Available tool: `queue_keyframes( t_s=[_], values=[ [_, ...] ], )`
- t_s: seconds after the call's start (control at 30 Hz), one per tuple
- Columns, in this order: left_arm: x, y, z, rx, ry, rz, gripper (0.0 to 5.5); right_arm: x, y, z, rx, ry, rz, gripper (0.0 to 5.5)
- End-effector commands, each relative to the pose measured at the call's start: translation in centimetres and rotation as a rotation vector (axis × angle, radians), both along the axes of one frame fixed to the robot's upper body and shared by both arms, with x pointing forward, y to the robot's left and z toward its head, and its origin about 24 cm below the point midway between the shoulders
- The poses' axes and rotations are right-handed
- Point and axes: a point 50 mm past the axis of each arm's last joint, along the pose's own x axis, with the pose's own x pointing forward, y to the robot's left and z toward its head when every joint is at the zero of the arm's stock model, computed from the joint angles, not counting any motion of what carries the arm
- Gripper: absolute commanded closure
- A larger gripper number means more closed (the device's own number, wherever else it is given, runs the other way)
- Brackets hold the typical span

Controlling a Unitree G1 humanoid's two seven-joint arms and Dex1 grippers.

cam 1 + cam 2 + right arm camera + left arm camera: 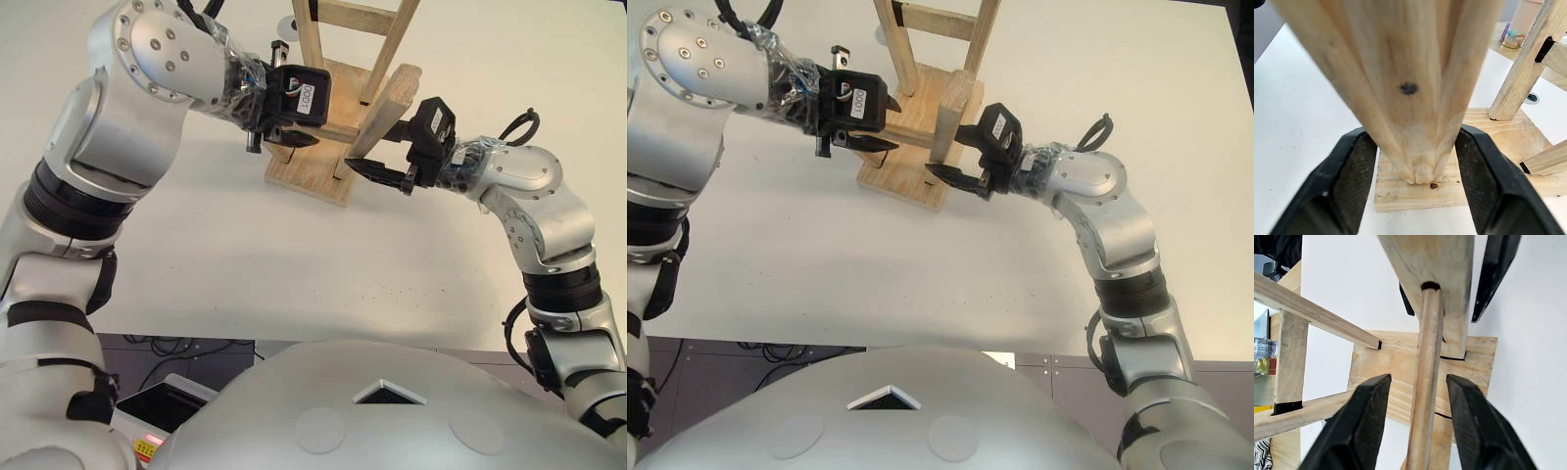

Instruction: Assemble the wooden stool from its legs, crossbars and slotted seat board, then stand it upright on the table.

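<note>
Closest to my right wrist camera is a square-cut leg (1410, 73) of pale, rough-sawn wood with a dark knot in its face. Its lower end narrows to a rounded stub that meets the slotted seat board (1498, 142) near one edge. My right gripper (1414, 132) pinches this leg just above the board, the two black, matte pads pressed against opposite sides of the wood. The leg leans slightly rather than standing straight.

The seat board is a flat rectangular slab of the same light wood, its grain running in long lines. It lies face down on the white bench (245, 255), with dark slots cut into its corners. Two more legs (1525, 63) rise from the side of the board away from my right gripper, joined by flat slat crossbars (1317, 316) whose ends sit in notches.

A round, smooth dowel crossbar (1425, 357) plugs into a hole in the pinched leg and runs out above the board. My left gripper (1418, 382) straddles that dowel with its black, wedge-shaped fingers (1366, 421) spread, one on each side, with a visible gap between each finger and the wood. Seen from my head, both grippers sit just above the board, the left at the dowel and the right at the leg, on opposite sides of the part-built frame.
</note>
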Motion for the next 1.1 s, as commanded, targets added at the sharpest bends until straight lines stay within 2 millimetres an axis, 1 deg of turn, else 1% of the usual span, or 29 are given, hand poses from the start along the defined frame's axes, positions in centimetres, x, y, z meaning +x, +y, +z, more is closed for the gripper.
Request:
queue_keyframes(
  t_s=[0.03,0.2,0.3,0.4,0.5,0.57,0.7,0.8,0.9,1.0,1.1],
  values=[
    [0.3,-0.3,0.3,-0.001,-0.008,-0.008,4.07,0.1,0.6,0.4,0.017,-0.016,0.021,3.46],
    [0.2,-0.6,0.1,-0.012,0.006,-0.011,4.83,0.0,0.6,0.3,0.011,-0.012,0.026,3.46],
    [0.1,-0.7,0.0,-0.016,0.019,-0.012,4.86,0.0,0.6,0.3,0.008,-0.01,0.027,3.46],
    [0.1,-1.0,-0.9,-0.016,0.051,-0.008,4.87,0.0,0.6,0.2,0.002,-0.01,0.03,3.46],
    [0.1,-1.7,-2.0,-0.026,0.079,-0.001,4.87,-0.1,0.7,0.2,-0.008,-0.014,0.036,3.46],
    [-0.3,-2.6,-2.8,-0.031,0.11,-0.018,4.87,0.0,0.9,0.2,-0.012,-0.017,0.048,3.47],
    [-1.3,-3.8,-4.3,-0.023,0.172,-0.057,4.87,0.3,1.5,0.5,-0.054,-0.039,0.087,3.48],
    [-1.8,-4.1,-5.2,0.0,0.206,-0.074,4.87,0.6,2.2,0.7,-0.096,-0.06,0.126,3.48],
    [-2.1,-4.3,-5.8,0.011,0.234,-0.08,4.87,0.8,3.3,0.7,-0.155,-0.086,0.176,3.47],
    [-2.2,-5.0,-5.7,-0.008,0.247,-0.084,4.87,0.8,3.9,0.0,-0.264,-0.1,0.23,3.47],
    [-2.0,-5.6,-5.5,-0.024,0.264,-0.087,4.87,0.5,4.6,-1.7,-0.392,-0.051,0.299,3.47]
  ],
)
